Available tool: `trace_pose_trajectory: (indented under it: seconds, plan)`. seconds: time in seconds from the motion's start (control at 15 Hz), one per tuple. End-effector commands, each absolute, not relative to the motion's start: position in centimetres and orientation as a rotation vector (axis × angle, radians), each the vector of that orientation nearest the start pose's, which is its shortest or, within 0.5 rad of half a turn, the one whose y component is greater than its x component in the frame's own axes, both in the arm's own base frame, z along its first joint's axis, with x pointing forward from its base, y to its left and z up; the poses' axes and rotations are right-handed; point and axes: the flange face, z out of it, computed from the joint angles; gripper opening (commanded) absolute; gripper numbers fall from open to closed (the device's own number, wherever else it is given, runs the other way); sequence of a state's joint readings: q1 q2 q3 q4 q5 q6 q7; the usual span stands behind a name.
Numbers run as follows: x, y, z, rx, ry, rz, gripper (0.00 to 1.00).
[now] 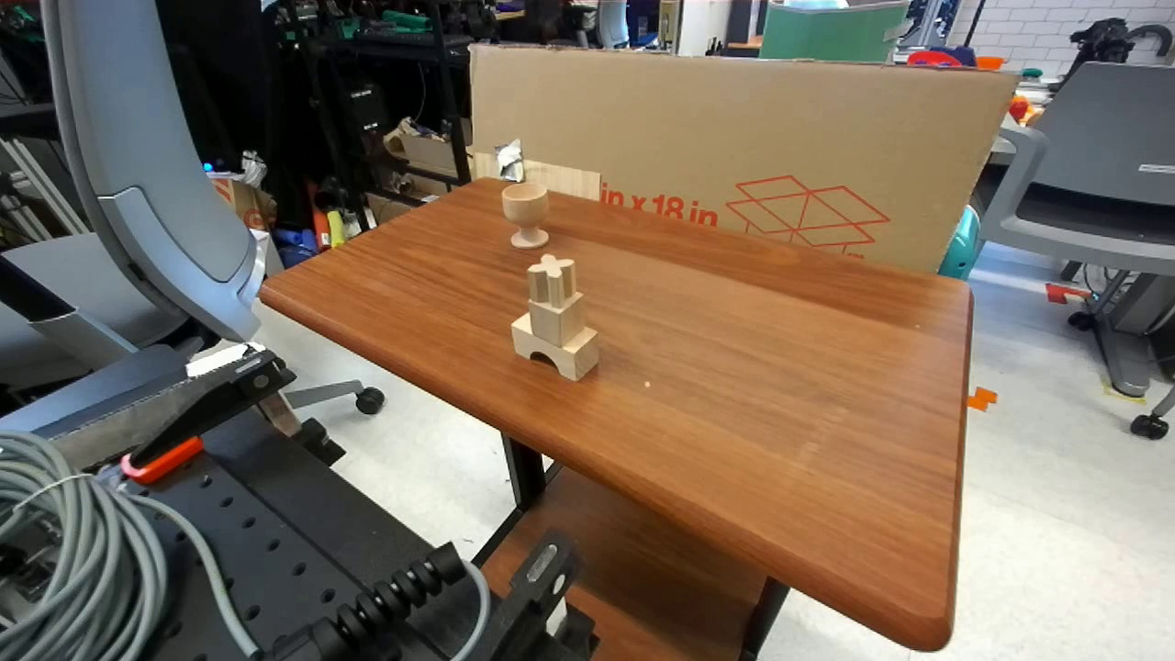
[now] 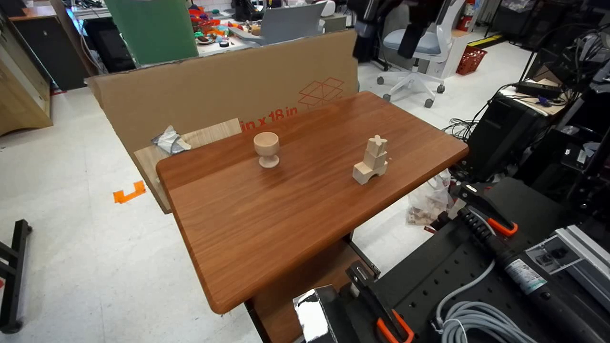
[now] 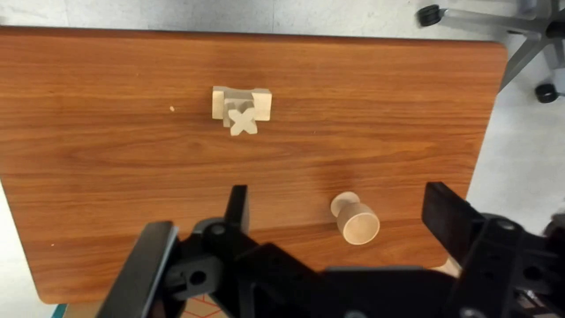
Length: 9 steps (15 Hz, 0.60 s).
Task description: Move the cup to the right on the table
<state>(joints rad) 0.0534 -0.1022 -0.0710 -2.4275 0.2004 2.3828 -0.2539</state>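
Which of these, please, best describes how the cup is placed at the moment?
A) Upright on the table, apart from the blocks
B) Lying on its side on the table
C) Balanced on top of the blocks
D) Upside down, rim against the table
A: in both exterior views the cup stands base down with its mouth facing up, and the wrist view shows bare table between it and the blocks.

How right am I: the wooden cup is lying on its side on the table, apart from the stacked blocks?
The wooden cup isn't lying down: it stands upright, as both exterior views show. It is on the table, apart from the stacked blocks.
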Motion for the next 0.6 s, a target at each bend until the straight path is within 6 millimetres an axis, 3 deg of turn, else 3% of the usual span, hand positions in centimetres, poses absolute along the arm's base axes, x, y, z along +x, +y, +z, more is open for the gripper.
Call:
trace_pose_trajectory:
  seconds: [0.0, 0.27, 0.53]
  plan:
    - [50.2, 1.0, 29.7, -3.072, -0.122, -0.190, 1.00]
    - [51.0, 3.9, 24.8, -3.119, -0.145, -0.164, 1.00]
    - [52.0, 6.8, 23.0, -3.127, -0.159, -0.154, 1.00]
